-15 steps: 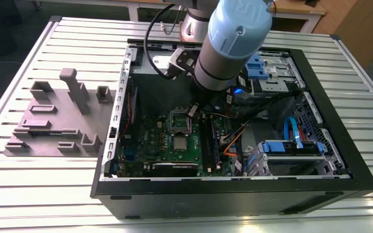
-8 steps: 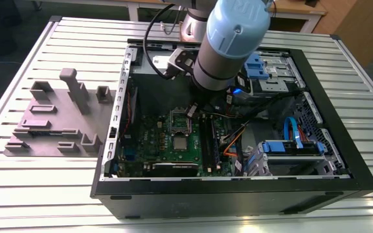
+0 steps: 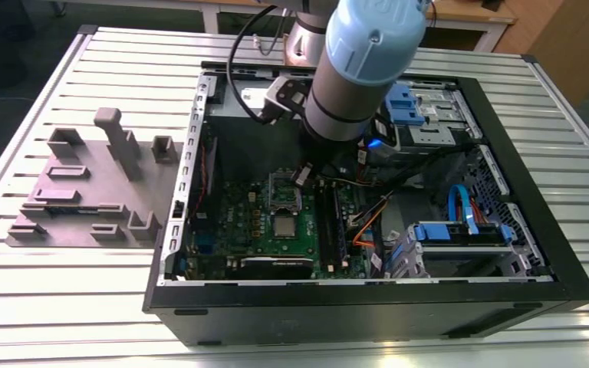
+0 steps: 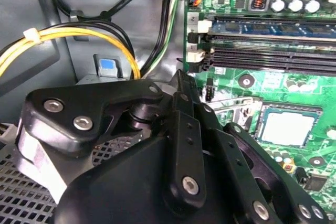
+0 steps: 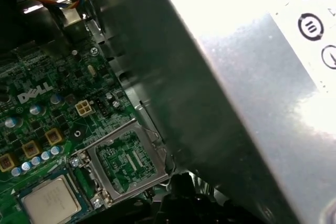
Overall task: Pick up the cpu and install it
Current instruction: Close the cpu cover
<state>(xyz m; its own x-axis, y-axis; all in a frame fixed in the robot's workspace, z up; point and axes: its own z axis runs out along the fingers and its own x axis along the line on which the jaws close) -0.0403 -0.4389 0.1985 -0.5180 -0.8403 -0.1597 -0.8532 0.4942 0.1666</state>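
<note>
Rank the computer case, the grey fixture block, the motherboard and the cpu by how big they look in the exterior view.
1. computer case
2. motherboard and grey fixture block: they look much alike in area, and the arm hides part of the motherboard, so I won't rank them.
3. cpu: by far the smallest, sitting in its socket.

arm casing: a thick round tube (image 3: 348, 92) in silver-grey metal, seen in the exterior view
joint cap: pale blue, rounded (image 3: 374, 37), with a small dark screw dot near its centre
cable: black, looping (image 3: 235, 57) off the arm at about 9 o'clock from the cap
wrist block: a grey-and-dark boxy piece (image 3: 277, 100) at about 8 o'clock from the tube
gripper body: matte black, chunky moulded shells (image 4: 105, 114) in the second wrist view
linkage bars: black flat bars (image 4: 185, 145) with small holes (overlapping, side by side)
screws: silver round-headed (image 4: 83, 123), several across shells and bars
</note>
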